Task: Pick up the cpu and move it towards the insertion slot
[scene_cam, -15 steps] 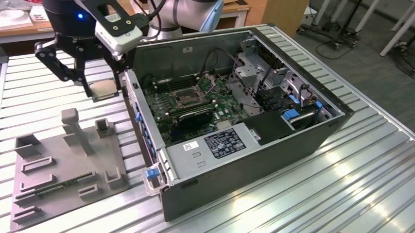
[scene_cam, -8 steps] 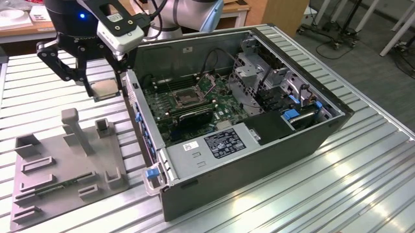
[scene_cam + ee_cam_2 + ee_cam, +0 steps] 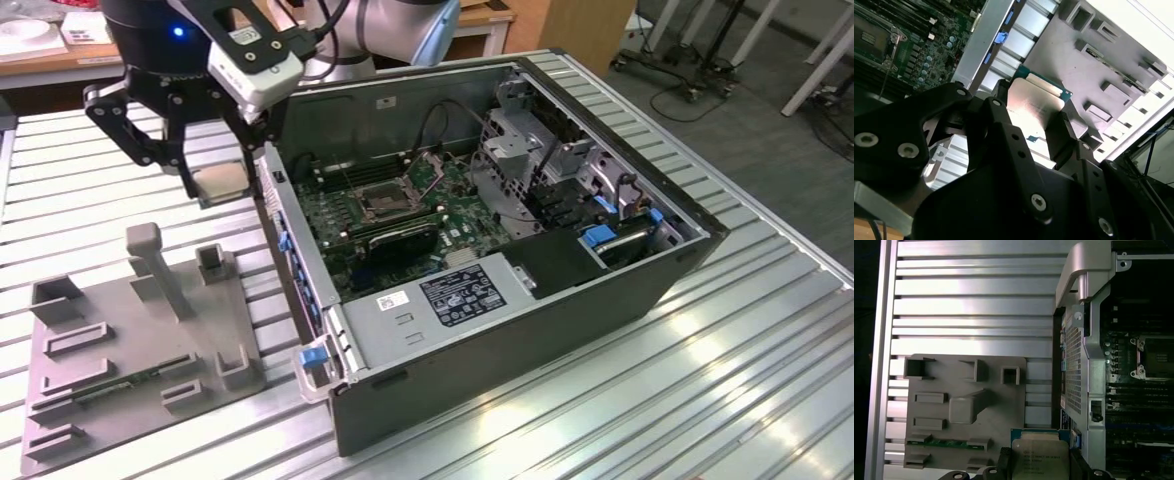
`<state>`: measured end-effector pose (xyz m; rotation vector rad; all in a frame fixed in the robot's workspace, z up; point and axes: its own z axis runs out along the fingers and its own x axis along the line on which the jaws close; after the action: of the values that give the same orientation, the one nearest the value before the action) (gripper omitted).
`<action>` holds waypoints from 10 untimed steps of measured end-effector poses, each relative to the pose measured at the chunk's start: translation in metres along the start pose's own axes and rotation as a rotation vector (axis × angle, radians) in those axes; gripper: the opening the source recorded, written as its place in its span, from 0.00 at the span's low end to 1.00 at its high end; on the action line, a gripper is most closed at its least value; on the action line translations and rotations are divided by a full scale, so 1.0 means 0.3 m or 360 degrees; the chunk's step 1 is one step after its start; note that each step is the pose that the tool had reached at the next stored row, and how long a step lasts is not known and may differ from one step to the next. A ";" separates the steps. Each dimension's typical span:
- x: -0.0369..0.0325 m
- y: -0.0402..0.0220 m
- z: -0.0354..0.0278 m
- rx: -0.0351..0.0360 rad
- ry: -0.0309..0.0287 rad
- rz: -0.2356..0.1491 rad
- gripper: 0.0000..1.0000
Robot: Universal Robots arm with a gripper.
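Fingers of the gripper (image 3: pixel 214 175) clamp the cpu (image 3: pixel 222 183) by two opposite edges, holding it in the air at the upper left of the exterior view, just outside the open computer case (image 3: pixel 534 330). The chip is square, without a long axis; its flat face lies roughly level, metal lid (image 3: pixel 1029 107) upward in both wrist views. The second wrist view shows its green rim between the black fingers (image 3: pixel 1004 125). The insertion slot (image 3: pixel 378 201) sits inside the case, well apart from the chip. Below, a grey fixture tray (image 3: pixel 107 360) rests on the slatted table (image 3: pixel 747 370). The arm hangs down from the top edge.
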<state>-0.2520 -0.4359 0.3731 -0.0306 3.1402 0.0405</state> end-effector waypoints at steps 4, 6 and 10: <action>-0.021 0.000 0.000 0.0000 0.00000 0.0000 0.54; -0.033 -0.001 0.000 0.0000 0.00001 0.0000 0.54; -0.059 -0.001 0.000 0.0000 0.00001 0.0000 0.54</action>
<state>-0.2343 -0.4359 0.3731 -0.0305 3.1403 0.0407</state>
